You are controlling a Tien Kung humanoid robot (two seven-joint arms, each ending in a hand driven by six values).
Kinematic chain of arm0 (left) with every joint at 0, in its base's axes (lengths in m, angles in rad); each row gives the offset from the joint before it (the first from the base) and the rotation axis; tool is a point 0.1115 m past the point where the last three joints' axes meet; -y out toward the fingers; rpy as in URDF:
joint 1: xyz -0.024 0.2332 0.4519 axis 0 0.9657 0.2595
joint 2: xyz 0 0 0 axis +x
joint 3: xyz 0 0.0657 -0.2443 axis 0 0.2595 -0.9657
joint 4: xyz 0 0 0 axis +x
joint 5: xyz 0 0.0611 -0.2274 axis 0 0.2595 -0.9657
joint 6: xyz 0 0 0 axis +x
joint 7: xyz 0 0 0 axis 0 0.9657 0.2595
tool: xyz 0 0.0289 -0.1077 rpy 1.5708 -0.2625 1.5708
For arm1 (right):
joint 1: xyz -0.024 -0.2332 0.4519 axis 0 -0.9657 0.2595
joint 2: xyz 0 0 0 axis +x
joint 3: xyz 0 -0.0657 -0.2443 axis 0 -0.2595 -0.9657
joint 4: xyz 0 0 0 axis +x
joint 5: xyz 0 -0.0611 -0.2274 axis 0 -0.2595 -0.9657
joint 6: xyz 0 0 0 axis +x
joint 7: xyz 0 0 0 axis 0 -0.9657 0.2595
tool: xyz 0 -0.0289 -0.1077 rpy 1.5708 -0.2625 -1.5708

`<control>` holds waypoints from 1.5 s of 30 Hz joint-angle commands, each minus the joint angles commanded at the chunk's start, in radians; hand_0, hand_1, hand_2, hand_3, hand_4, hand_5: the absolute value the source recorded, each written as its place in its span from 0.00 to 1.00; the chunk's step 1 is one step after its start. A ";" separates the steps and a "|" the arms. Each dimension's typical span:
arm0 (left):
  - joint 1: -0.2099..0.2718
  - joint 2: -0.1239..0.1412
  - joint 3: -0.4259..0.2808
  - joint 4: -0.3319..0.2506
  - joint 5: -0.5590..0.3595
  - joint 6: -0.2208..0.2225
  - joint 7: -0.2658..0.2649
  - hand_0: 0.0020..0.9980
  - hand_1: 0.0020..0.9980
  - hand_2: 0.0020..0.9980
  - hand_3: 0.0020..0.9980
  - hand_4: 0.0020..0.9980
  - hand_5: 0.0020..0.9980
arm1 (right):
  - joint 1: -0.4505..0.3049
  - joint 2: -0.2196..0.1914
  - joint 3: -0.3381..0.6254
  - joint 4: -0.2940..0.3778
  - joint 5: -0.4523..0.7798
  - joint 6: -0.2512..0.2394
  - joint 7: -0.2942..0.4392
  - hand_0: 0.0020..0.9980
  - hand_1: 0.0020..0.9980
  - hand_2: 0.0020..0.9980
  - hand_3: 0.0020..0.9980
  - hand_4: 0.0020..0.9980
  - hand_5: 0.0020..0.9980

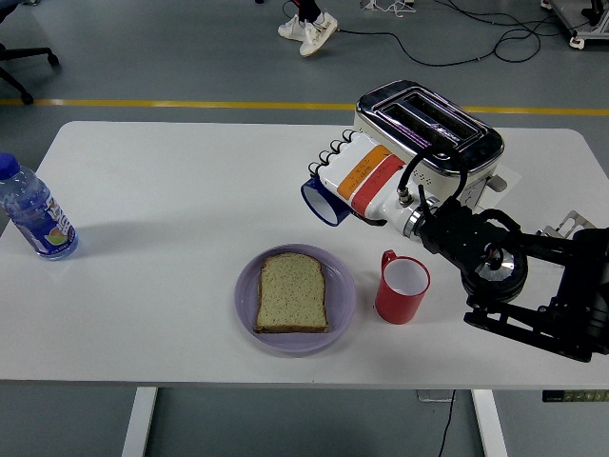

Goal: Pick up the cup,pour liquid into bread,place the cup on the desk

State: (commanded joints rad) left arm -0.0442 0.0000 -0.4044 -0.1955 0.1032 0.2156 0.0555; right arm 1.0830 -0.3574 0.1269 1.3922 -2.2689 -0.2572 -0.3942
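My right hand (335, 183), white with orange and red bands, is shut on a blue cup (320, 201) held above the table. The cup is tipped on its side, its white-lined mouth facing left and down. It hangs up and to the right of a slice of bread (292, 292) lying on a purple plate (343, 307). A red cup (402, 288) stands upright on the table just right of the plate, below my forearm. No liquid can be seen falling. My left arm is out of view.
A chrome toaster (433, 133) sits behind my right hand at the back right. A water bottle (34, 215) with a blue cap stands at the table's left edge. A person's feet (306, 30) show on the floor beyond the table.
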 joint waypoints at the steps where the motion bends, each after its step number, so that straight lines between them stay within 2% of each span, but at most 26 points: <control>1: 0.000 0.000 -0.001 0.000 0.001 0.000 0.000 0.64 0.66 0.68 0.52 0.24 0.85 | -0.004 0.001 0.006 0.000 0.000 -0.001 0.000 0.42 0.29 0.48 0.53 0.62 0.00; 7: 0.000 0.000 -0.001 0.000 0.002 0.000 0.000 0.64 0.66 0.68 0.52 0.24 0.85 | -0.036 0.000 0.057 0.002 0.000 -0.018 0.008 0.43 0.29 0.48 0.53 0.62 0.00; 8: 0.000 0.000 -0.002 0.000 0.003 0.000 0.000 0.64 0.66 0.68 0.52 0.25 0.85 | -0.046 -0.002 0.072 0.001 0.014 -0.036 0.012 0.45 0.30 0.48 0.53 0.62 0.00; 9: 0.000 0.000 -0.003 0.000 0.005 0.000 0.000 0.64 0.66 0.68 0.52 0.25 0.85 | -0.065 -0.005 0.099 0.003 0.030 -0.070 0.022 0.45 0.30 0.48 0.53 0.62 0.00; 11: 0.000 0.000 -0.004 0.000 0.006 0.000 0.000 0.64 0.66 0.68 0.52 0.25 0.85 | -0.077 -0.006 0.118 0.005 0.043 -0.099 0.028 0.45 0.30 0.48 0.53 0.62 0.00; 13: 0.001 0.000 -0.005 0.000 0.007 0.000 0.000 0.64 0.66 0.68 0.52 0.25 0.85 | -0.103 -0.009 0.155 0.011 0.107 -0.140 0.038 0.45 0.30 0.48 0.53 0.62 0.00; 19: 0.009 0.000 -0.003 0.000 0.009 -0.001 -0.001 0.64 0.66 0.68 0.52 0.24 0.85 | -0.237 -0.009 0.331 0.066 0.346 -0.311 0.085 0.45 0.32 0.49 0.53 0.62 0.00; 20: 0.010 0.000 -0.003 0.000 0.009 -0.001 -0.001 0.64 0.66 0.68 0.52 0.24 0.85 | -0.252 -0.007 0.349 0.071 0.392 -0.342 0.087 0.40 0.31 0.49 0.53 0.59 0.00; 22: 0.012 0.000 -0.003 0.000 0.011 -0.001 -0.001 0.64 0.66 0.68 0.52 0.24 0.85 | -0.286 0.000 0.384 0.090 0.476 -0.388 0.096 0.40 0.31 0.49 0.53 0.59 0.00; 27: 0.013 0.000 0.002 0.000 0.015 -0.002 -0.001 0.64 0.66 0.68 0.52 0.24 0.85 | -0.398 0.015 0.510 0.166 0.684 -0.388 0.123 0.38 0.33 0.51 0.53 0.58 0.00; 32: 0.017 0.000 0.004 0.001 0.019 -0.003 0.000 0.64 0.66 0.68 0.52 0.24 0.85 | -0.512 0.031 0.663 0.221 0.849 -0.388 0.107 0.38 0.33 0.51 0.53 0.58 0.00; 38: 0.018 0.000 0.005 0.000 0.022 -0.004 0.001 0.64 0.66 0.68 0.52 0.24 0.85 | -0.630 0.017 0.805 0.242 0.883 -0.388 0.112 0.38 0.34 0.51 0.53 0.57 0.00; 42: 0.015 0.000 -0.001 0.000 0.026 -0.004 0.001 0.64 0.66 0.68 0.52 0.24 0.85 | -0.715 0.006 0.879 0.219 0.885 -0.388 0.144 0.38 0.34 0.51 0.53 0.57 0.00; 45: 0.010 0.000 -0.004 0.000 0.027 -0.004 0.000 0.64 0.66 0.68 0.52 0.24 0.85 | -0.766 0.013 0.931 0.193 0.867 -0.388 0.173 0.40 0.36 0.52 0.53 0.59 0.00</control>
State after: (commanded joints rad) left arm -0.0338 0.0000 -0.4085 -0.1959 0.1303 0.2120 0.0559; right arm 0.3167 -0.3441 1.0577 1.5852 -1.4019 -0.6454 -0.2207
